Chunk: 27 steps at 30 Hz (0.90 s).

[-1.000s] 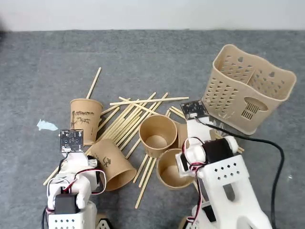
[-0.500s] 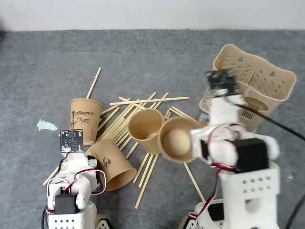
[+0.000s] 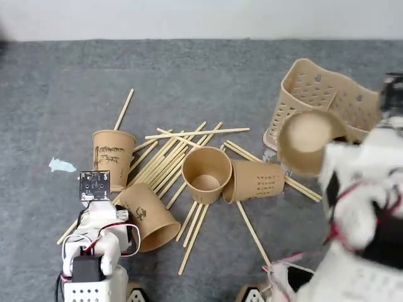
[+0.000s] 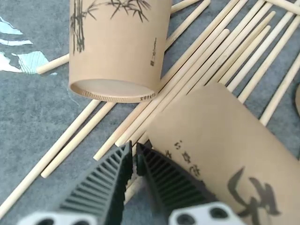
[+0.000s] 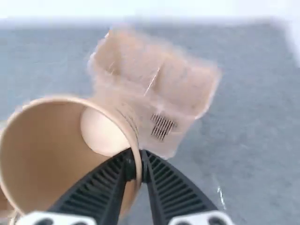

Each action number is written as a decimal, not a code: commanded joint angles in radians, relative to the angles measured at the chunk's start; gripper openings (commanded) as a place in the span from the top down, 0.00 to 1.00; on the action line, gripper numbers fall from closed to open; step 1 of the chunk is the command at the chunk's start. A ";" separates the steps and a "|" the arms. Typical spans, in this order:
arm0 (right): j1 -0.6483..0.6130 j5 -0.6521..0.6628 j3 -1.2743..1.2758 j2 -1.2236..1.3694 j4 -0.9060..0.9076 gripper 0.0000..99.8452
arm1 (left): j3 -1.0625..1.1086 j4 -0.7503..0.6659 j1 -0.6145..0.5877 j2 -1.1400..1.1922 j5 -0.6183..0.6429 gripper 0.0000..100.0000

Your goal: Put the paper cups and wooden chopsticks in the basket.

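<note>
The right claw (image 5: 135, 159) is clenched on the rim of an empty paper cup (image 5: 51, 154), one finger inside the wall and one outside, holding it aloft at the 6 o'clock side of the basket (image 3: 293, 110), whose visible compartments hold nothing I can make out. The cup looks light and thin-walled, easily crushed, so that gentle rim pinch seems the right hold. The left claw (image 4: 132, 157) is pinched shut on nothing beside a lying cup (image 4: 225, 140), among scattered wooden chopsticks (image 4: 220, 51).

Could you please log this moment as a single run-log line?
right gripper: shut on paper cup rim, held near basket | left gripper: shut, empty, by chopsticks | four cups on table
</note>
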 commanded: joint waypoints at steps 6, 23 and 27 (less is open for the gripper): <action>0.147 -0.023 -0.143 0.243 -0.180 0.99 | -0.008 0.005 0.003 -0.011 0.005 0.99; 0.214 -0.057 -0.239 0.503 -0.237 0.99 | -0.008 0.005 0.003 -0.011 0.005 0.99; 0.225 -0.054 -0.239 0.527 -0.231 0.99 | -0.008 0.005 0.003 -0.011 0.005 0.99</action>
